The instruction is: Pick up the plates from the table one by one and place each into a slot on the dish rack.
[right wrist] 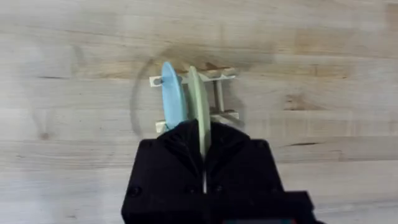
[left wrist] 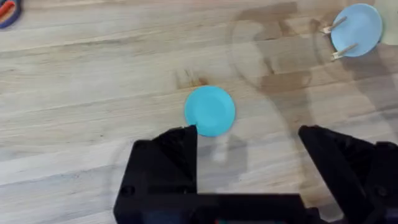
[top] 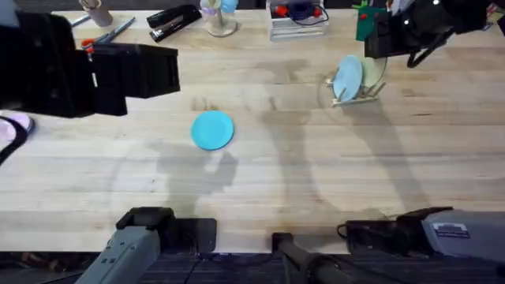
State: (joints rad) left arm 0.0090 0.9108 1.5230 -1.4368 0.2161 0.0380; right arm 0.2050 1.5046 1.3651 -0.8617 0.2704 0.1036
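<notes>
A turquoise plate (top: 212, 129) (left wrist: 210, 111) lies flat on the wooden table (top: 316, 181), left of centre. My left gripper (top: 150, 72) (left wrist: 249, 155) hangs high above the table to the plate's left, open and holding nothing. The dish rack (top: 359, 93) (right wrist: 217, 115) stands at the back right. In it a paler light-blue plate (top: 347, 77) (right wrist: 171, 93) stands on edge, with the cream plate (top: 369, 72) (right wrist: 196, 99) on edge above the slot beside it. My right gripper (top: 377, 49) (right wrist: 202, 134) is over the rack, shut on the cream plate's rim.
Along the far edge are a black stapler (top: 173, 20), scissors (top: 99, 38), a cup (top: 99, 12) and a clear plastic organiser (top: 298, 20). A roll of tape (top: 12, 126) lies at the left edge. Bare planks stretch across the front half of the table.
</notes>
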